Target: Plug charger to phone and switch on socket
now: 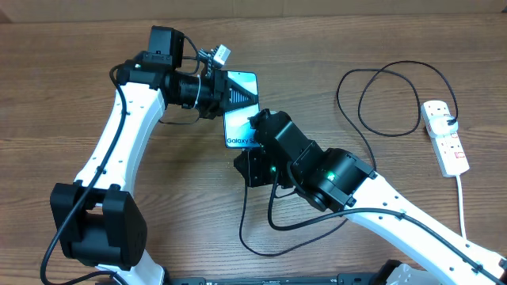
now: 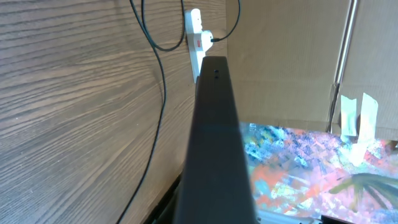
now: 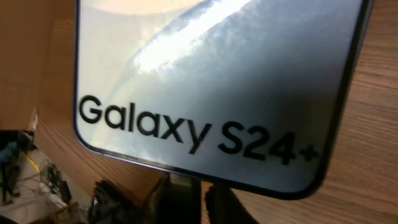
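The phone [image 1: 242,123], its light-blue screen reading "Galaxy S24+", is held above the table at centre. My left gripper [image 1: 230,93] is shut on its far end; the left wrist view shows the phone [image 2: 214,143] edge-on as a dark bar. My right gripper [image 1: 250,158] sits at its near end. In the right wrist view the phone [image 3: 211,81] fills the frame, and my right gripper [image 3: 202,199] has its dark fingers just under the bottom edge, a thin gap between them. The charger cable [image 1: 245,229] trails down from there; its plug tip is not clear. The socket [image 1: 445,136] lies far right.
The charger's cable loops [image 1: 380,103] across the wood towards the socket, whose white cord [image 1: 462,206] runs to the front edge. The left wrist view shows the socket [image 2: 198,37] and cable [image 2: 160,93] beyond the phone. Cardboard stands past the table's edge.
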### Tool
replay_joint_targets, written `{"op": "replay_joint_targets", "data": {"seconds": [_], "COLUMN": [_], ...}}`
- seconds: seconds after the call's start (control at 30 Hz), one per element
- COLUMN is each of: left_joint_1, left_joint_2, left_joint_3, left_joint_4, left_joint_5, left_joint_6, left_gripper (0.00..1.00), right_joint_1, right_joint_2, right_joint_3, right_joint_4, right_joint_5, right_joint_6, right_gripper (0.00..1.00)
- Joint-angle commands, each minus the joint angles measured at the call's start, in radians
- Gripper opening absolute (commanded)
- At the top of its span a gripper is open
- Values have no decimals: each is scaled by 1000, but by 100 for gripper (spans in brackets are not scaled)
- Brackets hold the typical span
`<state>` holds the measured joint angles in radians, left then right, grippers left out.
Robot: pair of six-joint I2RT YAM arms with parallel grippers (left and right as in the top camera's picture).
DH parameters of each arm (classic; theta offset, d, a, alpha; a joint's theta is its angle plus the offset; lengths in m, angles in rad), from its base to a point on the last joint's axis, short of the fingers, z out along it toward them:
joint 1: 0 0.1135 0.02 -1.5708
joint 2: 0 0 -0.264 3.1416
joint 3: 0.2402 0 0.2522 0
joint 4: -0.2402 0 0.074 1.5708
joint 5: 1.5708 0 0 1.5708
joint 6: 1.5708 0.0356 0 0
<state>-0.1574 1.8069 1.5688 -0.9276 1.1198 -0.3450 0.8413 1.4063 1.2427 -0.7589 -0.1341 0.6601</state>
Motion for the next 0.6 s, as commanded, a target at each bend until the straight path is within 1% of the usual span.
{"op": "replay_joint_targets", "data": {"seconds": [0.0, 0.03, 0.1, 0.37, 0.47, 0.57], "left_joint_1": [0, 0, 0, 0, 0, 0], "left_joint_2": [-10, -10, -10, -10, -10, -10], "left_joint_3": [3, 3, 3, 3, 3, 3], "left_joint_4": [1, 1, 1, -29, -40, -41], "left_joint_5": [32, 32, 29, 35, 73, 111], "left_joint_6": [-18, -18, -18, 45, 103, 158], "left_gripper": [4, 4, 4, 4, 4, 4], "right_joint_1": [5, 5, 5, -24, -45, -84], "right_joint_2": [-3, -3, -3, -3, -3, -3], "right_joint_3": [21, 21, 21, 21, 21, 21], "right_joint_4": [-2, -2, 2, 25, 24, 24], "right_joint_5": [2, 2, 3, 2, -18, -90], "right_joint_6": [-2, -2, -2, -1, -2, -2], "right_gripper": [14, 12, 4, 4, 4, 4]}}
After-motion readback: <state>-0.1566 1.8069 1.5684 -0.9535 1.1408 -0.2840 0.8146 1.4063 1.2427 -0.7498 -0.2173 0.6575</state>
